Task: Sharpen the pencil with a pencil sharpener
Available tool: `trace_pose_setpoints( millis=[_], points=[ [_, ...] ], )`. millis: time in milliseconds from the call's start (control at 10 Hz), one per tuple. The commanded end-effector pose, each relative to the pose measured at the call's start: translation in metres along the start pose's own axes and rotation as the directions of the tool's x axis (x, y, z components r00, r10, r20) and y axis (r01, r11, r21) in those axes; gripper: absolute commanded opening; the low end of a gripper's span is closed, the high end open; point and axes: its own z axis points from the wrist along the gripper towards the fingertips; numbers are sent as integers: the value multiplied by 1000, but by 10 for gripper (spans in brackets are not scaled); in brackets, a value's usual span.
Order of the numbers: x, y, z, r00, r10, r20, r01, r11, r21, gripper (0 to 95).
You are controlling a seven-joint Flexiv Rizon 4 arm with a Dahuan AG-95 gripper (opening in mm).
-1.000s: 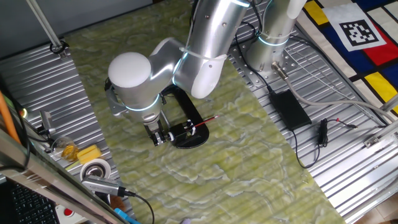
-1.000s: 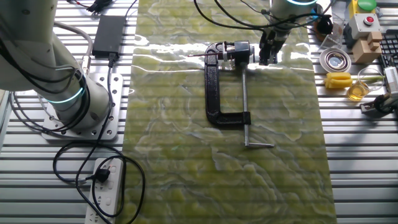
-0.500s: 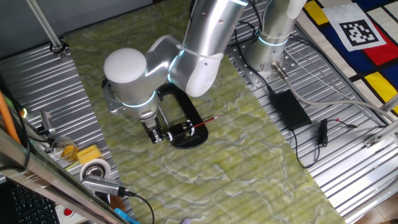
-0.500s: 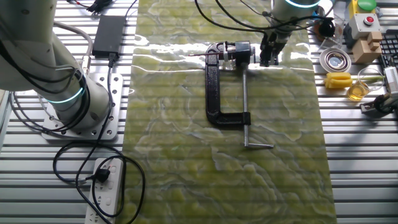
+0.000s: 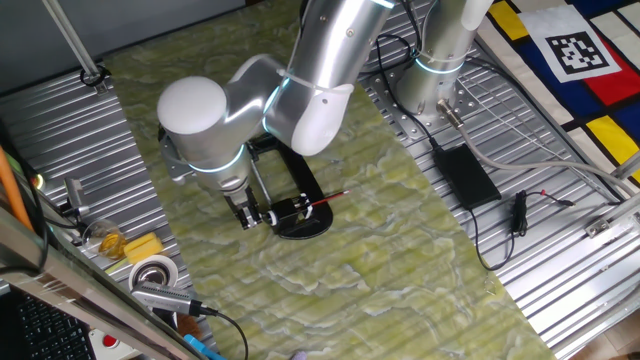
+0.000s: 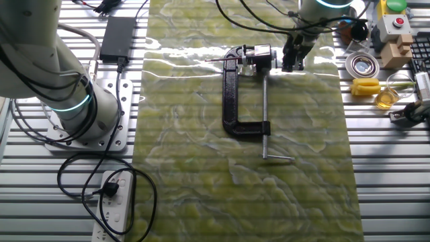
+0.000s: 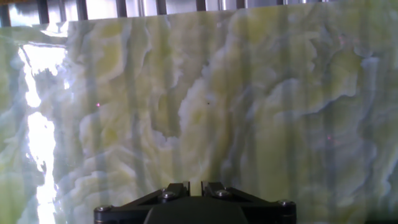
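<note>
Green-veined marbled sheet covers the desk point(image 6: 201, 195), ribbed metal showing past its edges. We see the end effector point(image 6: 290, 59) near the sheet's far edge, its fingers close together around nothing, only bare sheet before them in the hand view. Just beside it lies the C-clamp point(image 6: 243, 94), black C-frame with a silver rod; the thin red pencil point(image 5: 328, 199) pokes out on its far side.
</note>
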Motion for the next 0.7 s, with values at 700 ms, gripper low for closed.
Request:
trace_pose_setpoints(
  millis=[700],
  points=[
    [9, -1, -8, 1000, 1, -27, -1, 1000, 12, 0]
  ],
)
